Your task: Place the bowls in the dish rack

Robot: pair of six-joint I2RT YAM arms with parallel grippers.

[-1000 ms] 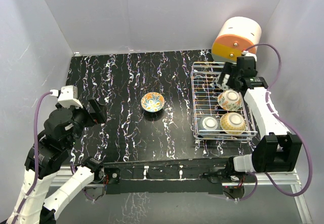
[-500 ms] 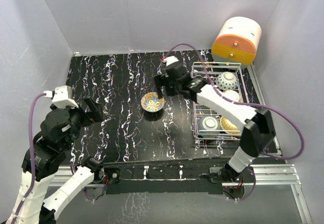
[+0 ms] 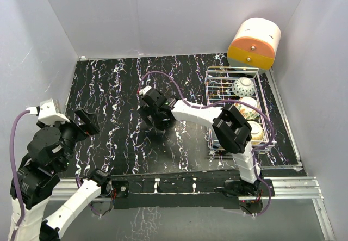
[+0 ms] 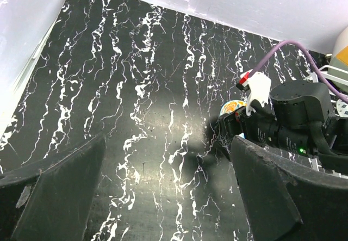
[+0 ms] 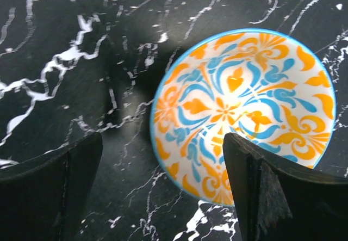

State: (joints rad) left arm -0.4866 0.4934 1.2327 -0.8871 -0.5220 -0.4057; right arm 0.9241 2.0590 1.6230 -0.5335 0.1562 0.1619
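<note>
An orange-and-blue floral bowl point(image 5: 244, 116) sits upright on the black marbled table. My right gripper point(image 5: 163, 192) hangs open just above it. The right finger is over the bowl's inside and the left finger is over the table beside it, with the near rim between them. In the top view this gripper point(image 3: 155, 113) covers the bowl. The white wire dish rack point(image 3: 220, 97) stands at the right and holds a speckled bowl point(image 3: 243, 86), a patterned bowl point(image 3: 247, 107) and a third point(image 3: 255, 133) partly behind the arm. My left gripper point(image 4: 168, 192) is open and empty, raised at the near left point(image 3: 87, 122).
An orange-and-cream cylindrical box point(image 3: 254, 43) stands behind the rack at the back right corner. The right arm stretches across the table from the rack side to the centre. White walls close in the table on three sides.
The right arm swung left from the rack's far end to above the floral bowl, leaving the speckled bowl in the rack. The left arm drew back to the left.
</note>
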